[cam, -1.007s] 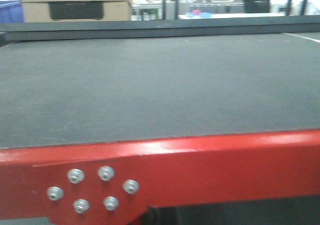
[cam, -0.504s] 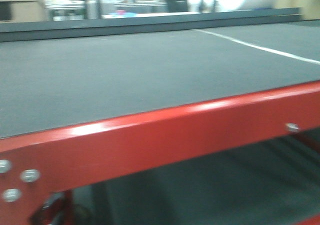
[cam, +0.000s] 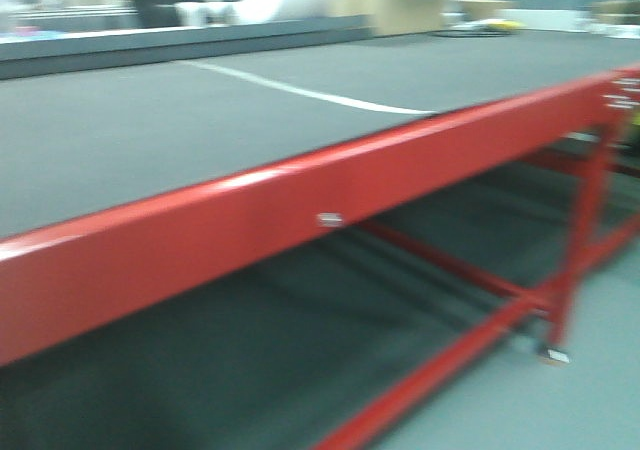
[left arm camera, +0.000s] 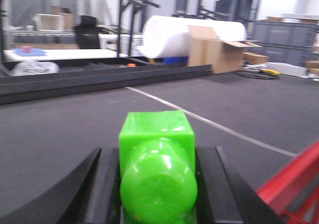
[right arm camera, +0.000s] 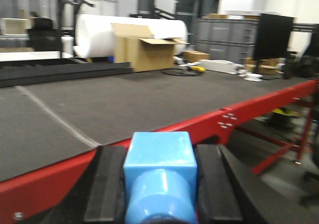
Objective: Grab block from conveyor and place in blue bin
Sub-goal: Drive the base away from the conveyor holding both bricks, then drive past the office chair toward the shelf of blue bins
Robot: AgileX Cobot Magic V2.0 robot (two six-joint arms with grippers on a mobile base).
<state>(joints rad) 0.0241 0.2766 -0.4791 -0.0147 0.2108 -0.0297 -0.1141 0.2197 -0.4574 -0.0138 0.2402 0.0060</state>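
My left gripper [left arm camera: 157, 157] is shut on the bright green block [left arm camera: 157, 149], its rounded stud facing the camera, held above the dark grey conveyor [left arm camera: 60, 129]. My right gripper [right arm camera: 159, 154] is shut on a light blue brick [right arm camera: 159, 167], over the conveyor's red front edge. The conveyor belt also shows in the front view [cam: 150, 130] and the right wrist view [right arm camera: 124, 99]. Neither gripper shows in the front view. No blue bin is in view.
A red steel frame [cam: 300, 200] runs along the conveyor's near edge, with red legs and braces [cam: 575, 240] below at the right. A white line [cam: 300, 92] crosses the belt. A dark rail [left arm camera: 99, 79] bounds the far side. A cardboard box [left arm camera: 219, 52] and a white roll [left arm camera: 169, 35] stand beyond.
The front view has swung to the right: the bolted plate has left the picture, and the conveyor's right leg and the floor have come in.
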